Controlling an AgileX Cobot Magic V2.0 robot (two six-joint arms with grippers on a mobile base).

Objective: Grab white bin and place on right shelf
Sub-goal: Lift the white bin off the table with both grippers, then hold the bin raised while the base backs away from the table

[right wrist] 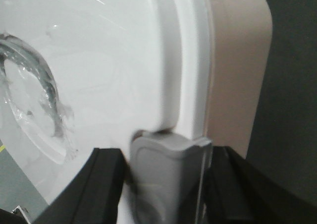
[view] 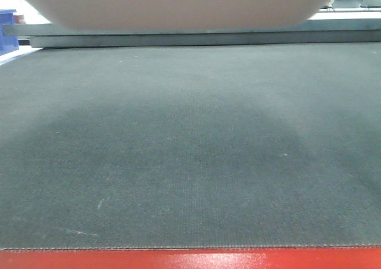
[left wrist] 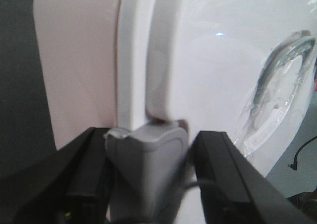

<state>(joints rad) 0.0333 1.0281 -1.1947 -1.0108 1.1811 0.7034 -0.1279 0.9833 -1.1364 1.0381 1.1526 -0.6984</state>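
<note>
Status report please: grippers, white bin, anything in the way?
Left gripper, right gripper: each shut on a grey latch of the white bin. Bin held above the dark tabletop. No obstruction in view.

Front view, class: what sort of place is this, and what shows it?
Probably a storeroom or workshop: blue crate, metal rail, white bin above a matted table.

Ahead of the left pincer (left wrist: 148,152) the bin (left wrist: 79,65) has a smooth matt plastic wall, faintly pink; its lid (left wrist: 213,75) is glossy white (light glints on it). Between the matt black fingers (left wrist: 223,169) sits a dull grey plastic clasp (left wrist: 148,177). Below, the tabletop (view: 190,150) is dark woven cloth, edged in shiny red.
</note>
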